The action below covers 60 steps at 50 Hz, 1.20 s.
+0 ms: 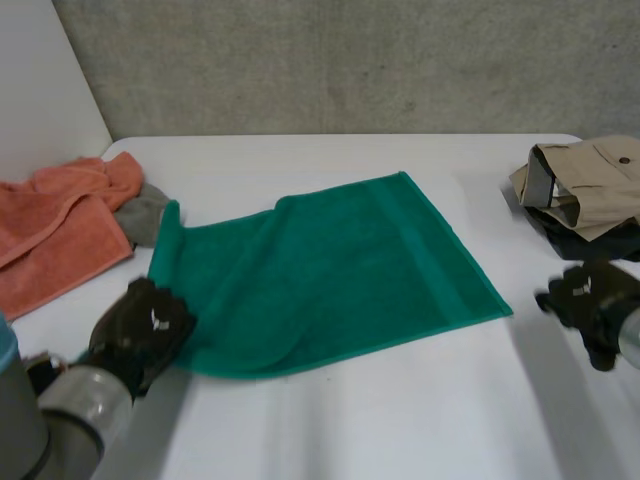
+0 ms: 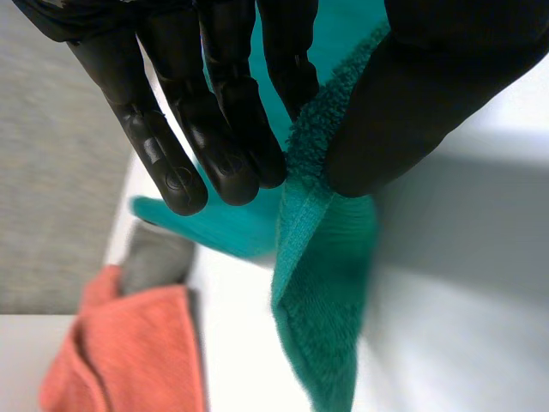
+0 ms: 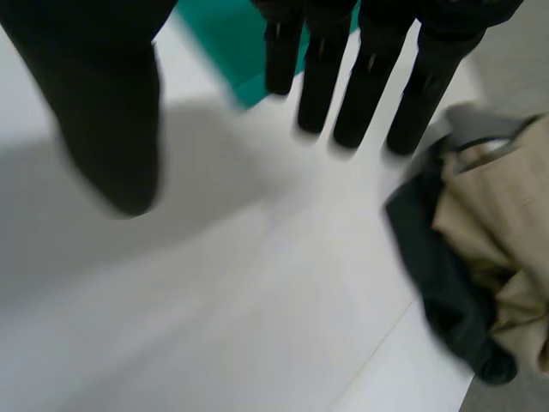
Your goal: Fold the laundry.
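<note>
Left hand pinching towel edge.
Thumb and fingers clamp it, likely to fold; right hand spread, empty, corner near fingertips.

Bare lab-like room: white table, grey concrete wall (rough, unpainted).

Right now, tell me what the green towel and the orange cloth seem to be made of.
The green towel: likely cotton terry, matte; looped fuzzy pile shows along the edge pinched by the left robot hand, plus a flatter woven band near one end. The orange cloth: probably terry too, matte and nubby, though less clear.
</note>
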{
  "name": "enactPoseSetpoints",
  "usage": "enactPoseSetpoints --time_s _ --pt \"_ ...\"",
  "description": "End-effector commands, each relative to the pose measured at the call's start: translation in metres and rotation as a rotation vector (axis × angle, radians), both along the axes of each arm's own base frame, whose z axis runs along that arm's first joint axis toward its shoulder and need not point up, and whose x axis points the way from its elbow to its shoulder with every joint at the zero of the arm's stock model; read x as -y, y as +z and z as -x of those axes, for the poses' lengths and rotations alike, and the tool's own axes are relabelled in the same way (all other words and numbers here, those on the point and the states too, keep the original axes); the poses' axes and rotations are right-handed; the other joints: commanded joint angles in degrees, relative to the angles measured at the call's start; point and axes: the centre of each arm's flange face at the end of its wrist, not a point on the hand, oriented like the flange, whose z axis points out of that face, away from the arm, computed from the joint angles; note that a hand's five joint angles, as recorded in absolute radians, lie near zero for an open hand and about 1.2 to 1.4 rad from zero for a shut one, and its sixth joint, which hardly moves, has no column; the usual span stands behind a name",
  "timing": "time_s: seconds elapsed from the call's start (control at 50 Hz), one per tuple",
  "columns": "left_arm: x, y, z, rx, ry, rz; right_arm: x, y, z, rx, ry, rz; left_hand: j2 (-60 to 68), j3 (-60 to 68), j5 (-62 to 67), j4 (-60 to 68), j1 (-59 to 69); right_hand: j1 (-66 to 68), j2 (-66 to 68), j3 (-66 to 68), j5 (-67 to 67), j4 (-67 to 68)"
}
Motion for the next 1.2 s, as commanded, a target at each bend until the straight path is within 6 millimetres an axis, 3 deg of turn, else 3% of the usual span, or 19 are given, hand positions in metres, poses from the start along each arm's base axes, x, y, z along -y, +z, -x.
enactPoseSetpoints --time_s 0.02,0.2,0.28,0.36,0.54,0.62,0.74,0.86,0.9,0.92,0.96,1.02,1.12,1.14,1.2 --pt "0.034 0.026 0.026 -0.145 -0.005 0.109 0.02 0.007 -0.019 0.418 -0.114 0.098 11.17 11.45 13.45 11.14 14.96 -13.7 -22.69 -24.43 -22.96 -23.94" --pt "0.047 0.082 0.054 -0.3 -0.057 0.246 -0.019 0.009 -0.076 0.783 -0.092 -0.08 11.17 11.45 13.45 11.14 14.96 -13.7 -22.69 -24.43 -22.96 -23.94" --pt "0.049 0.109 0.062 -0.342 -0.071 0.297 -0.032 0.0 -0.107 0.888 -0.047 -0.163 11.17 11.45 13.45 11.14 14.96 -13.7 -22.69 -24.43 -22.96 -23.94" --pt "0.049 0.123 0.069 -0.365 -0.081 0.304 -0.04 -0.01 -0.134 0.961 -0.017 -0.223 11.17 11.45 13.45 11.14 14.96 -13.7 -22.69 -24.43 -22.96 -23.94" --pt "0.046 0.141 0.084 -0.439 -0.104 0.289 -0.022 -0.044 -0.173 0.999 -0.09 -0.18 11.17 11.45 13.45 11.14 14.96 -13.7 -22.69 -24.43 -22.96 -23.94" --pt "0.048 0.149 0.084 -0.466 -0.103 0.301 -0.005 -0.06 -0.175 0.973 -0.154 -0.137 11.17 11.45 13.45 11.14 14.96 -13.7 -22.69 -24.43 -22.96 -23.94" --pt "0.049 0.158 0.082 -0.482 -0.098 0.325 0.011 -0.063 -0.167 0.948 -0.214 -0.082 11.17 11.45 13.45 11.14 14.96 -3.54 -12.53 -14.27 -12.8 -13.77" --pt "0.05 0.158 0.081 -0.483 -0.083 0.327 0.053 -0.069 -0.116 0.795 -0.298 0.016 11.17 11.45 13.45 11.14 14.96 9.91 0.92 -0.82 0.65 -0.32" --pt "0.05 0.158 0.08 -0.483 -0.08 0.327 0.056 -0.069 -0.11 0.764 -0.293 0.025 11.17 11.45 13.45 11.14 14.96 20.13 11.14 9.4 10.87 9.9" --pt "0.05 0.157 0.08 -0.48 -0.078 0.324 0.058 -0.072 -0.106 0.743 -0.286 0.028 11.17 11.45 13.45 11.14 14.96 35.85 26.85 25.11 26.59 25.61" --pt "0.051 0.154 0.079 -0.475 -0.075 0.317 0.058 -0.073 -0.105 0.727 -0.271 0.025 11.17 11.45 13.45 11.14 14.96 55.08 46.08 44.34 45.82 44.84" --pt "0.051 0.147 0.077 -0.461 -0.066 0.297 0.057 -0.068 -0.106 0.73 -0.225 0.019 11.17 11.45 13.45 11.14 14.96 56.3 47.31 45.57 47.04 46.06" --pt "0.052 0.131 0.072 -0.431 -0.048 0.253 0.055 -0.022 -0.102 0.742 -0.148 0.107 11.17 11.45 13.45 11.14 14.96 56.3 47.31 45.57 47.04 46.06" --pt "0.052 0.128 0.071 -0.425 -0.044 0.244 0.052 0.0 -0.097 0.717 -0.119 0.163 11.17 11.45 13.45 11.14 14.96 56.3 47.31 45.57 47.04 46.06" --pt "0.051 0.115 0.064 -0.394 -0.023 0.204 0.049 0.031 -0.082 0.622 -0.091 0.259 11.17 11.45 13.45 11.14 14.96 56.3 47.31 45.57 47.04 46.06"
